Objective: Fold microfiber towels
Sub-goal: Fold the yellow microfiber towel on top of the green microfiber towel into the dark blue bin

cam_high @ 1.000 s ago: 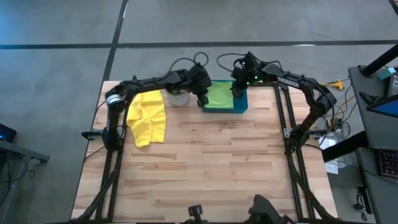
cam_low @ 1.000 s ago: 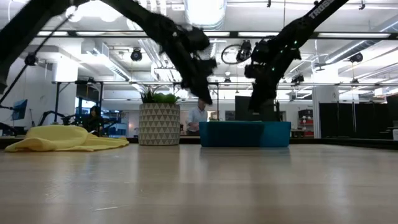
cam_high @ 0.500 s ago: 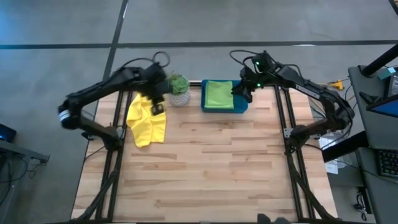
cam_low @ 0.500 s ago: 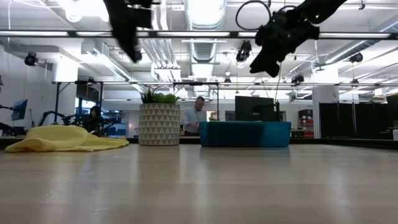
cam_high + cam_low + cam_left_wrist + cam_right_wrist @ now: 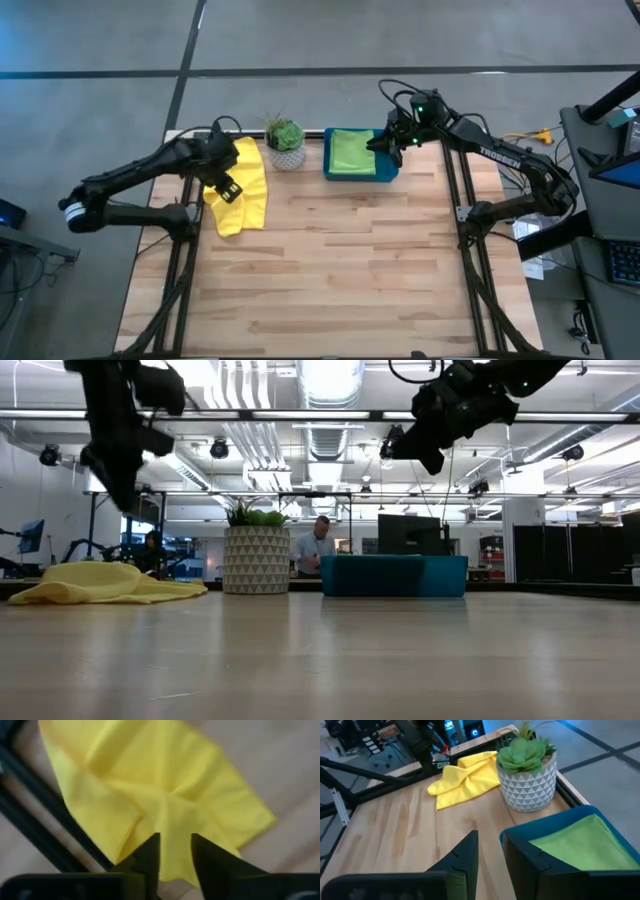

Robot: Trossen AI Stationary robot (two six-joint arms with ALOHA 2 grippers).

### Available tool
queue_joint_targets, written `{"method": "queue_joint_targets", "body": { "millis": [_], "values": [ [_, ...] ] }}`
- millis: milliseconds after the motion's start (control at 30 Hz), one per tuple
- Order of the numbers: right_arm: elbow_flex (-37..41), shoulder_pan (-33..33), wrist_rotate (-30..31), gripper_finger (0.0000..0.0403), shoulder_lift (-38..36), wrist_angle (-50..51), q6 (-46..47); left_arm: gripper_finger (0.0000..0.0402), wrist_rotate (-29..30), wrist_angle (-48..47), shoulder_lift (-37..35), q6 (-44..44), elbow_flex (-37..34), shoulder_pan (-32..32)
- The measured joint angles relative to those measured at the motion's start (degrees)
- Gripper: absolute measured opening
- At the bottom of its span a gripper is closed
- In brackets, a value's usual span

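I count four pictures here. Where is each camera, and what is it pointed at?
High view: above, facing straight down on the table; both arms show.
Low view: at tabletop height, facing the room; arms hang from above.
Left wrist view: on the left arm, over the yellow towel; left claw open.
Right wrist view: on the right arm, facing plant and tray; right claw open.
All four show the yellow towel.

two towels (image 5: 238, 185) — one tray (image 5: 385, 173), one plant (image 5: 287, 141)
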State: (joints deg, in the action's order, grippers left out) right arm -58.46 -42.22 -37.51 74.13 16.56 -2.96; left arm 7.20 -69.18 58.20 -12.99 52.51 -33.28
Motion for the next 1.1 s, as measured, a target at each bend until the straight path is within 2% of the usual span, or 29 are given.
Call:
{"method": "queue_joint_targets", "body": {
  "millis": [167, 367, 467, 600, 733, 833, 900, 1000, 1100],
  "values": [
    [0.4, 1.0, 0.0, 0.0079, 0.0, -1.0, 0.2, 0.0163, 1.1, 0.7, 9.2, -6.3, -2.8, -6.8],
    [-0.7, 1.5, 0.0, 0.0081, 0.1, -1.3, 1.5, 0.0182, -1.8, 2.5, 23.3, -0.9, -1.7, -13.8],
    [-1.4, 1.5, 0.0, 0.0077, 0.1, -1.3, 1.9, 0.0182, -4.8, 3.9, 28.3, 1.4, -0.9, -14.4],
    [-2.0, 1.6, 0.0, 0.0072, 0.1, -1.0, 4.4, 0.0182, -4.9, 6.4, 32.3, 2.7, -1.1, -14.4],
    [-2.1, 2.2, 0.0, 0.0075, 0.1, -0.8, 5.1, 0.0176, 0.4, 7.1, 34.8, 2.8, -1.2, -14.4],
    [-2.1, 2.6, 0.0, 0.0078, 0.1, -0.5, 5.1, 0.015, 5.3, 7.2, 35.4, 2.9, -1.3, -14.4],
    [-2.1, 2.7, 0.0, 0.0079, 0.1, -0.5, 5.1, 0.0129, 6.6, 7.6, 35.3, 2.9, -1.3, -14.4],
    [-2.1, 2.7, 0.0, 0.0079, 0.1, -0.5, 4.9, 0.0106, 5.8, 8.2, 35.1, 3.3, -1.0, -14.6],
    [-2.1, 2.7, 0.0, 0.0074, 0.1, -0.5, 4.9, 0.01, 2.4, 6.7, 34.3, 4.0, 0.0, -14.6]
  ]
}}
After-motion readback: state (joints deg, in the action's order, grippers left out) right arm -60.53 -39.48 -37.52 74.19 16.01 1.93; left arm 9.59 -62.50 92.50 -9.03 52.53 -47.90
